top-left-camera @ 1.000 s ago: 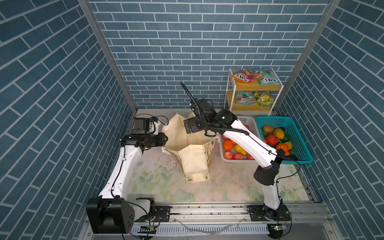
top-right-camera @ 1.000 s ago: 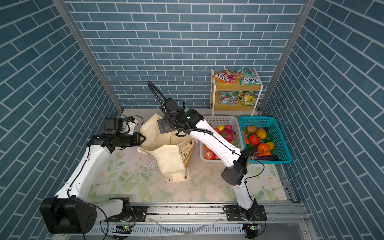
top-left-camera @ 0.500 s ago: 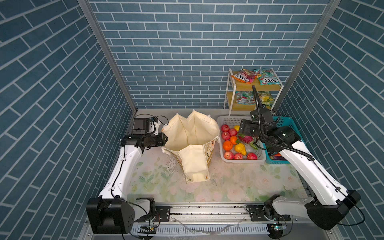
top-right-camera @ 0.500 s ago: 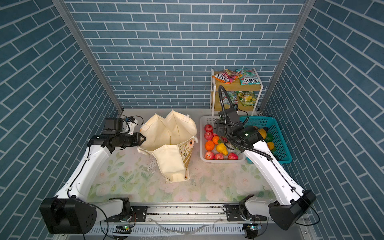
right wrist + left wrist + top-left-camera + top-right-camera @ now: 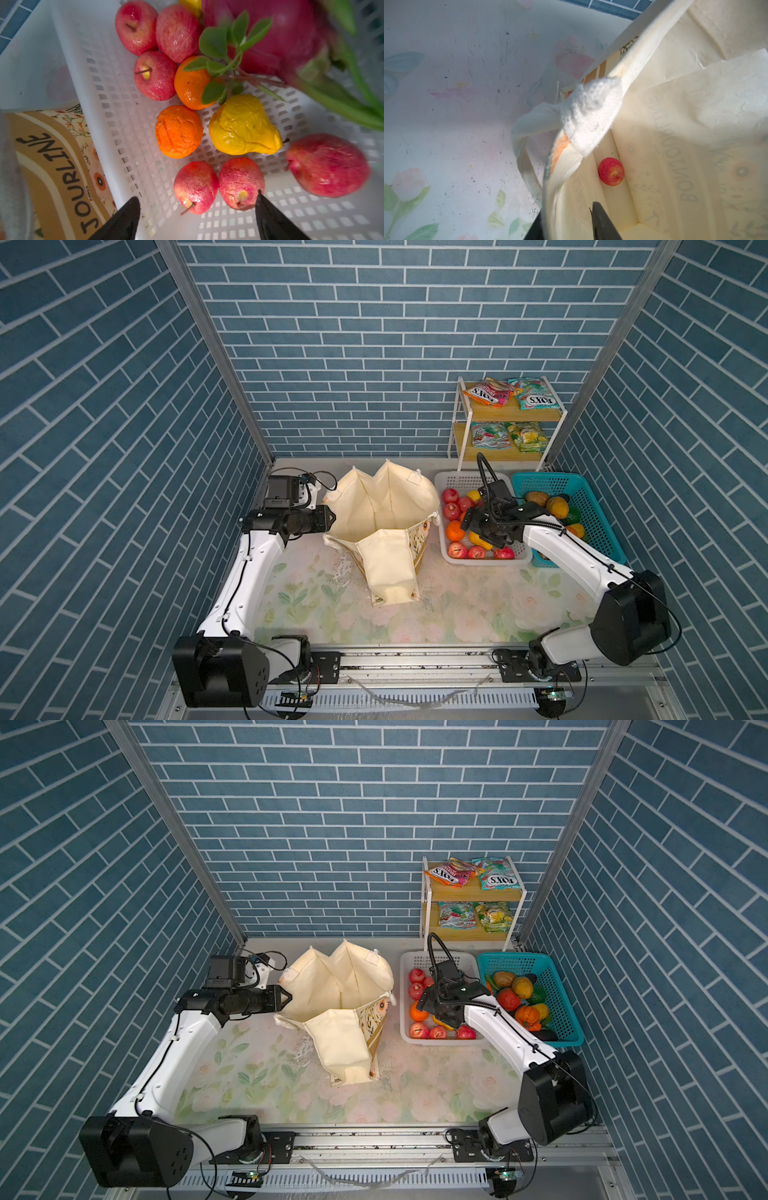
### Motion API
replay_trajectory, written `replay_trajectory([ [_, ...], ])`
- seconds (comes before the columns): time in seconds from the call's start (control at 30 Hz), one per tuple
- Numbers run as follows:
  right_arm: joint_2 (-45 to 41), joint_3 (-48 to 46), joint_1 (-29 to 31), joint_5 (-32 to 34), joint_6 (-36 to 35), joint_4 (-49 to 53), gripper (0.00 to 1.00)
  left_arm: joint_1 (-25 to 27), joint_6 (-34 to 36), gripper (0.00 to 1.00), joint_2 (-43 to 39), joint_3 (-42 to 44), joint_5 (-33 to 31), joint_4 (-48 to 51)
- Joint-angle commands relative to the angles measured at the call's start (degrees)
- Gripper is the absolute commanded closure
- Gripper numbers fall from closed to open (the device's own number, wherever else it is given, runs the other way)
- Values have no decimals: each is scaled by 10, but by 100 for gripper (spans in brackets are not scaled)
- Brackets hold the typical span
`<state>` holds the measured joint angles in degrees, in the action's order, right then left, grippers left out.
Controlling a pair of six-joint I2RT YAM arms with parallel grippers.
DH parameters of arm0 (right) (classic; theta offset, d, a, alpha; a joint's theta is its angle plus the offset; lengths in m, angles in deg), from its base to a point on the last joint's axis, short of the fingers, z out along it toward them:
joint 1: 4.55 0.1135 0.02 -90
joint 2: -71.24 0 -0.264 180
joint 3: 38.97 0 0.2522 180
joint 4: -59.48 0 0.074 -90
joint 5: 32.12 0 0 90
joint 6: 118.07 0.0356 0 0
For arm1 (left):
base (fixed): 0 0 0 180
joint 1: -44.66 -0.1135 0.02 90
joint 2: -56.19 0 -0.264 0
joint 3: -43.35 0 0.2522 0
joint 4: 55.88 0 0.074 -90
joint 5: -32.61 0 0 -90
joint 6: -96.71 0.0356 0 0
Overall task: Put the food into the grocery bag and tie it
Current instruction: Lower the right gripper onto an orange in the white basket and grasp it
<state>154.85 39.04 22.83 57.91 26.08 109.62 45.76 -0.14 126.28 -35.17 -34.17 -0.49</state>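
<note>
Both top views look steeply down over the whole counter [image 5: 311,605]. Left wrist view peers closely into the bag [image 5: 695,104]; right wrist, closely over the basket [image 5: 124,104].

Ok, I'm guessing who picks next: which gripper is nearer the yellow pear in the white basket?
Right. The right gripper hangs open over the white basket, close to the pear; the left gripper is across the bag, shut on its rim.

The dragon fruit [image 5: 286,37] is blurred and cut off; the grocery bag [image 5: 695,124] rim partly hides the left fingers [image 5: 602,224].
</note>
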Motion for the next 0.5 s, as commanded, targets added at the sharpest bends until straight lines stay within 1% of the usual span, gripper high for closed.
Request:
replay_trajectory([
  [0.0, 17, -1, 7, -17, 119, -50, 14, 1, 1, 64, -1, 9, -2, 0],
  [0.1, 35, 5, 15, 11, 159, -47, 16, 1, 2, 64, -1, 9, -3, -1],
  [0.2, 52, 12, 17, 24, 181, -46, 18, 1, 1, 64, 0, 9, -4, 0],
  [0.47, 98, 29, 17, 39, 209, -62, 21, 1, 1, 64, 0, 7, -5, 1],
])
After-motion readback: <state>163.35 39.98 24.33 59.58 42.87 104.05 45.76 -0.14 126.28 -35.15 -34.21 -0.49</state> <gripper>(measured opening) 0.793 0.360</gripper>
